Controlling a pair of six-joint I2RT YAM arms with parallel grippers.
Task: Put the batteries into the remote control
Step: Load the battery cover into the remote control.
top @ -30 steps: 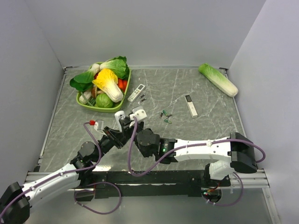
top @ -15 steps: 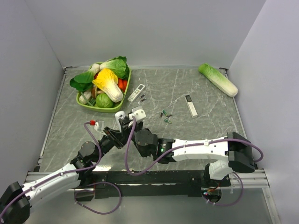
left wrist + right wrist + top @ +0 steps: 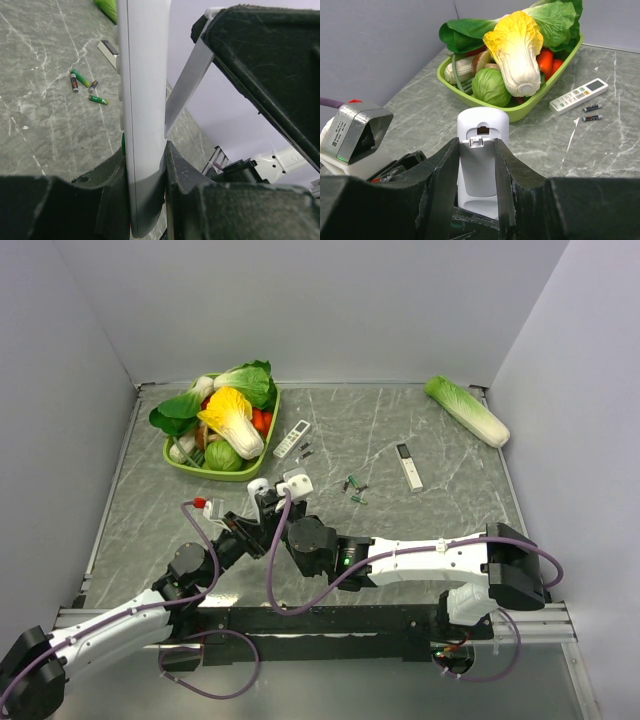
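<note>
The white remote control (image 3: 277,486) is held up between both grippers at the near middle of the table. My left gripper (image 3: 258,510) is shut on its lower end; it shows edge-on in the left wrist view (image 3: 144,75). My right gripper (image 3: 292,502) is shut on the remote's battery cover (image 3: 477,165), whose latch sits just below the slot in the remote's back (image 3: 482,120). The cover shows as a thin plate angled off the remote (image 3: 187,80). Several greenish batteries (image 3: 353,487) lie on the table, also in the left wrist view (image 3: 82,82).
A green tray (image 3: 185,466) of vegetables stands at the back left. A white remote with grey buttons (image 3: 291,438) and two dark batteries (image 3: 591,113) lie beside it. A slim white remote with a black end (image 3: 408,466) lies right of centre. A cabbage (image 3: 466,410) lies back right.
My right arm has shifted slightly left. Both grippers still hold the remote in about the same place.
</note>
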